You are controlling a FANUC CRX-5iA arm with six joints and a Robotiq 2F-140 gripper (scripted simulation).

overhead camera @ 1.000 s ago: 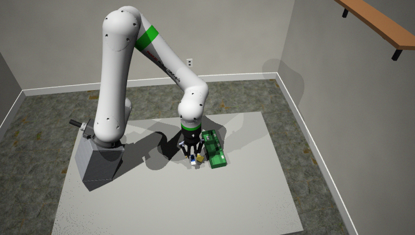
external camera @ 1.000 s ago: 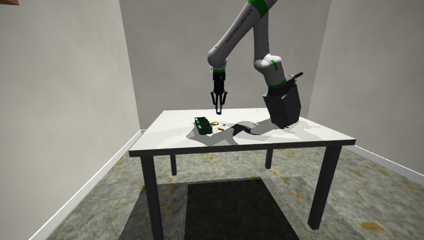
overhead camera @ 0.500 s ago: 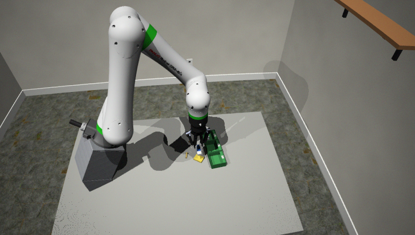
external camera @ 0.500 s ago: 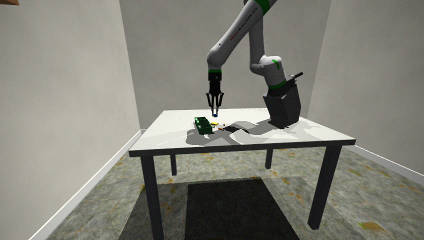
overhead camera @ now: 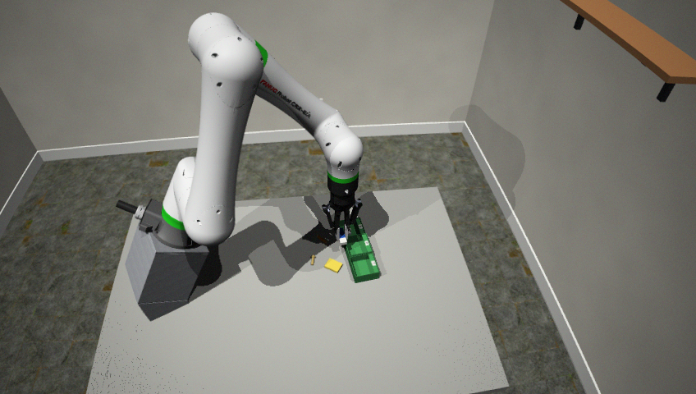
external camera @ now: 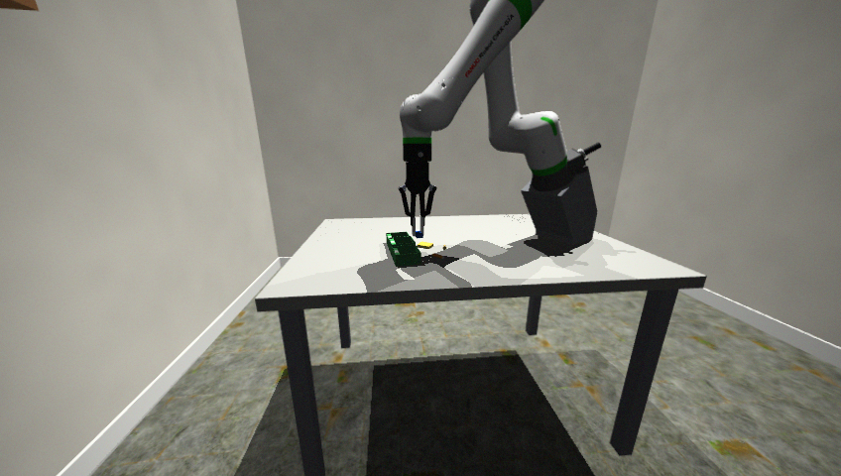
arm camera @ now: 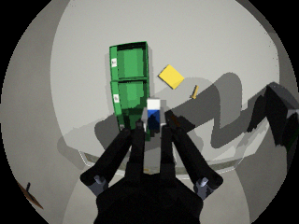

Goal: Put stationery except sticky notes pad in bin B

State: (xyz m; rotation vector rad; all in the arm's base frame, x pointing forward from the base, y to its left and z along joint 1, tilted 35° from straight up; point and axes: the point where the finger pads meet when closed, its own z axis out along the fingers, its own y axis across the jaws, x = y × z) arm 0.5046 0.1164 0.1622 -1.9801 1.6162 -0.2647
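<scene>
Here we see our pincer (overhead camera: 344, 233) pointing straight down from the white arm (overhead camera: 219, 146). It is clenched on a small white and blue block (arm camera: 153, 114), which looks like an eraser. The block sits between the two fingertips and does not touch the table (overhead camera: 293, 317). In the side view the block (external camera: 418, 232) hangs just above the table top.

Right under the pincer, and running off to one side of it, is the row of green bins (overhead camera: 362, 256). They are joined end to end. The block hangs over the end of the row nearest the arm's grey base (overhead camera: 146, 282), close to the bin wall. We see small white tags on the bins, but they are too tiny for us to read, so we cannot tell which bin is B.

Just beside the bins, a little away from the pincer, the yellow pad of sticky notes (overhead camera: 333, 264) lies flat on the table. Next to the pad, on the side away from the bins, lies a small thin orange thing (overhead camera: 312, 259). We cannot tell what it is. Both are apart from the pincer and from each other.
</scene>
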